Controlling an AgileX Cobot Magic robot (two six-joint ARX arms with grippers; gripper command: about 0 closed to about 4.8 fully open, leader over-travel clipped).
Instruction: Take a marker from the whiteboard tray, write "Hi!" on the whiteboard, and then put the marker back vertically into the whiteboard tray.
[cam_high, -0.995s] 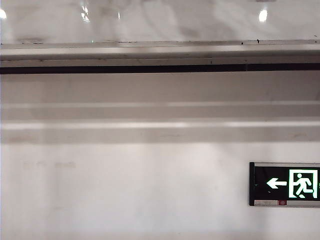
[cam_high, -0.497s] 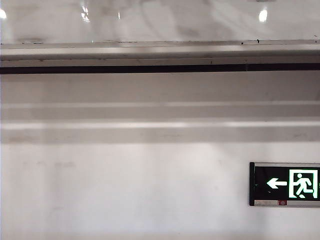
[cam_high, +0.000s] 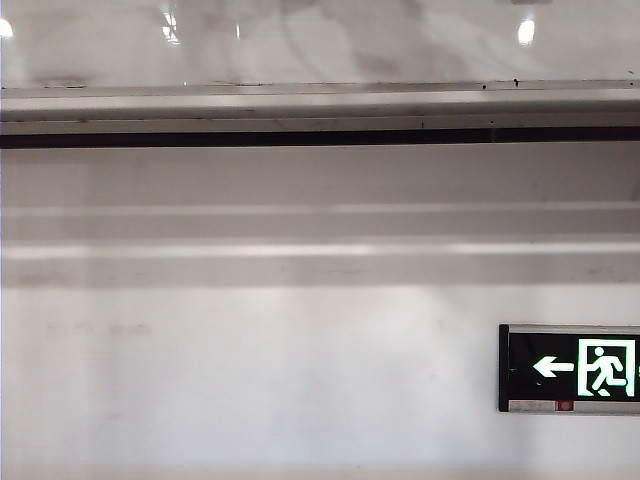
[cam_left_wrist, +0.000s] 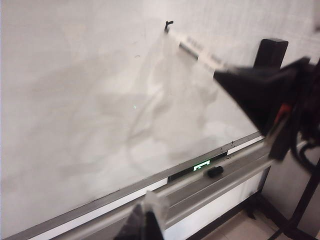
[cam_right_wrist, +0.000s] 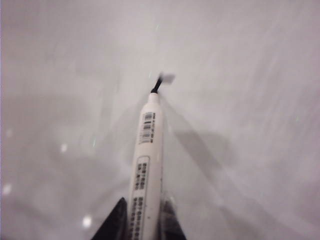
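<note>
right pincer (cam_right_wrist: 142, 227) presses marker (cam_right_wrist: 146, 165) tip to whiteboard (cam_right_wrist: 240, 75).

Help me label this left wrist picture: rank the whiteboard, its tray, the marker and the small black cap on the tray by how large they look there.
1. Glossy white whiteboard.
2. Long pale grey metal whiteboard tray.
3. Slim white marker, held by the right gripper, jaws shut on it.
4. Small black cap.
The left gripper barely shows.

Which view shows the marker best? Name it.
The right wrist view: the marker fills it, barrel print readable, in the right gripper. The left wrist view shows it small against the whiteboard. The exterior view lacks it.
</note>
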